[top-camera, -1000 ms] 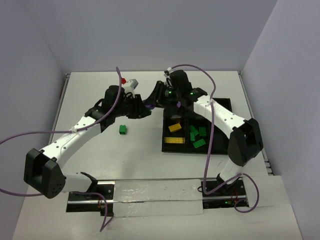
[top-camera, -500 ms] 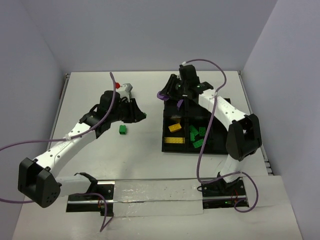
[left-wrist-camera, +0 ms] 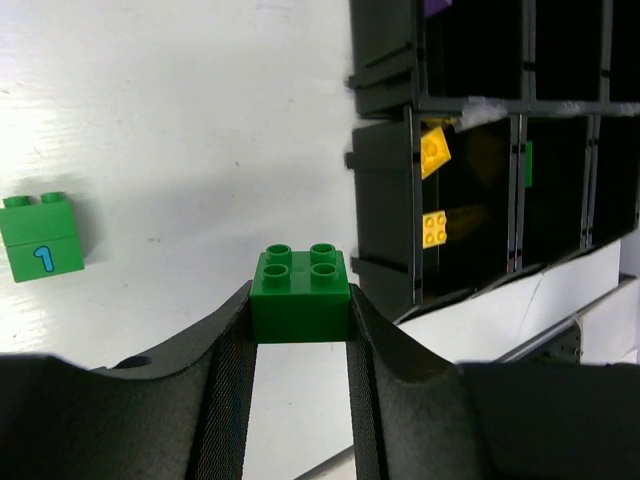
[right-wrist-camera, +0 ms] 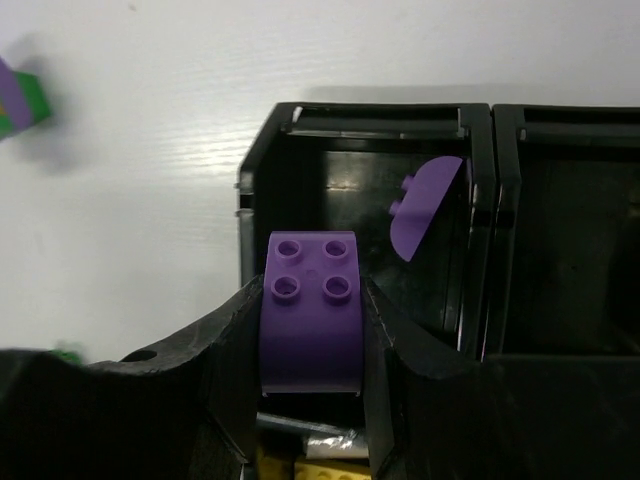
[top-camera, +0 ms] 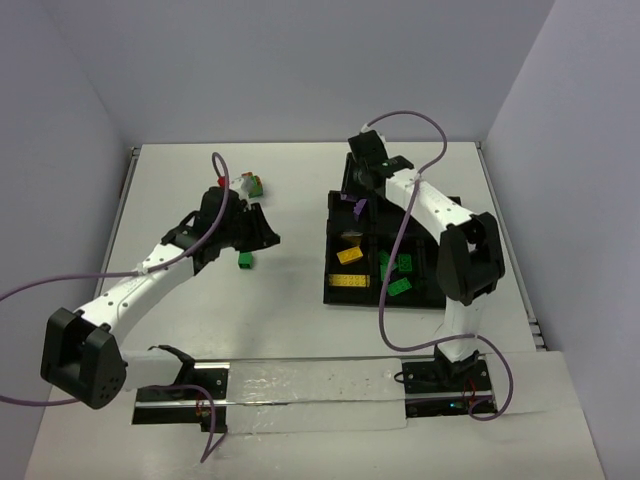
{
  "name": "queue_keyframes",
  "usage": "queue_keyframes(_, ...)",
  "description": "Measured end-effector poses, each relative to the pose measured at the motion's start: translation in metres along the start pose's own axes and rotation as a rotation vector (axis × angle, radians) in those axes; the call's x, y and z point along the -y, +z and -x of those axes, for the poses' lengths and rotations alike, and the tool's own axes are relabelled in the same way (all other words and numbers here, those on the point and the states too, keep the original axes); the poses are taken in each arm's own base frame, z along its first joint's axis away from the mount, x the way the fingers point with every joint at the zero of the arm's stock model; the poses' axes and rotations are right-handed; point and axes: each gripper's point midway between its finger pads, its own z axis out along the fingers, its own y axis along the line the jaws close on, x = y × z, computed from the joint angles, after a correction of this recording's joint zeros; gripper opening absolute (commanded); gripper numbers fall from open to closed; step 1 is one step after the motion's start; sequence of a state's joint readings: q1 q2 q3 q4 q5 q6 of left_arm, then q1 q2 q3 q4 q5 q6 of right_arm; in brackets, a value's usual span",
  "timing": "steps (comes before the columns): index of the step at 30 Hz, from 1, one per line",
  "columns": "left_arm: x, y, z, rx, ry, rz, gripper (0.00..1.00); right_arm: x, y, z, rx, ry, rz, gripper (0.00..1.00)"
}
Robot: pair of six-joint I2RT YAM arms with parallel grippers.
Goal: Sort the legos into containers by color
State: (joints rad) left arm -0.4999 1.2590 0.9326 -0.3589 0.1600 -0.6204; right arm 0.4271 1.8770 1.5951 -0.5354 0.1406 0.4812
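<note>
Pinches a green brick (left-wrist-camera: 300, 283) in the left end effector (left-wrist-camera: 300, 312) over the tabletop (left-wrist-camera: 180, 120). Clamps a purple brick (right-wrist-camera: 310, 325) in the right end effector (right-wrist-camera: 312, 300) over the tray (right-wrist-camera: 365, 112).

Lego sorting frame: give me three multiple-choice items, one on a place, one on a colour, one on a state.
1. The right gripper hovers over: A) bare table B) the tray compartment holding a purple piece C) its own base.
2. The brick in the left gripper is: A) orange B) green C) yellow.
3. The right gripper is: A) open, empty B) shut on nothing C) shut on a purple brick.
Answers: 1 B, that compartment lies below it; 2 B, it shows green; 3 C, jaws press its sides.
</note>
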Motion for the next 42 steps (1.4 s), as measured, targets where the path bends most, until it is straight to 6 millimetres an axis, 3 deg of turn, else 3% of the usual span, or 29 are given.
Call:
queue_keyframes(2, 0.000, 0.003, 0.006, 0.003, -0.006, 0.022, 0.00, 0.004, 0.010, -0.008, -0.023, -0.010, -0.020, 0.25)
queue_keyframes(4, -0.001, 0.006, 0.012, 0.007, -0.011, 0.042, 0.00, 0.008, 0.018, -0.015, -0.046, -0.017, -0.037, 0.53)
queue_keyframes(7, -0.003, 0.013, 0.016, 0.000, -0.021, 0.069, 0.00, 0.011, 0.023, -0.021, -0.065, -0.023, -0.048, 0.65)
queue_keyframes(15, -0.019, 0.021, 0.014, -0.013, -0.036, 0.154, 0.00, 0.012, 0.013, -0.016, -0.041, -0.020, -0.045, 0.66)
queue_keyframes(19, -0.042, 0.033, 0.013, -0.016, -0.051, 0.278, 0.00, 0.006, -0.021, -0.005, 0.012, -0.010, 0.002, 0.66)
queue_keyframes(24, -0.077, 0.047, -0.007, -0.078, -0.072, 0.440, 0.00, -0.006, -0.068, 0.007, 0.110, -0.007, 0.082, 0.66)
queue_keyframes(27, -0.084, 0.046, -0.008, -0.078, -0.075, 0.475, 0.00, -0.020, -0.086, -0.006, 0.127, -0.035, 0.127, 0.66)
queue_keyframes(32, -0.094, 0.056, -0.012, -0.088, -0.075, 0.522, 0.04, -0.039, -0.095, -0.043, 0.085, -0.088, 0.180, 0.66)
queue_keyframes(34, -0.103, 0.066, -0.022, -0.122, -0.082, 0.546, 0.17, -0.037, -0.092, -0.054, 0.063, -0.085, 0.181, 0.66)
queue_keyframes(38, -0.114, 0.076, -0.041, -0.178, -0.080, 0.592, 0.65, -0.032, -0.088, -0.064, 0.040, -0.077, 0.167, 0.66)
queue_keyframes(41, -0.112, 0.077, -0.044, -0.186, -0.058, 0.604, 0.88, -0.031, -0.087, -0.064, 0.043, -0.077, 0.164, 0.66)
queue_keyframes(42, -0.109, 0.077, -0.043, -0.184, -0.056, 0.600, 0.92, -0.031, -0.087, -0.063, 0.044, -0.076, 0.162, 0.66)
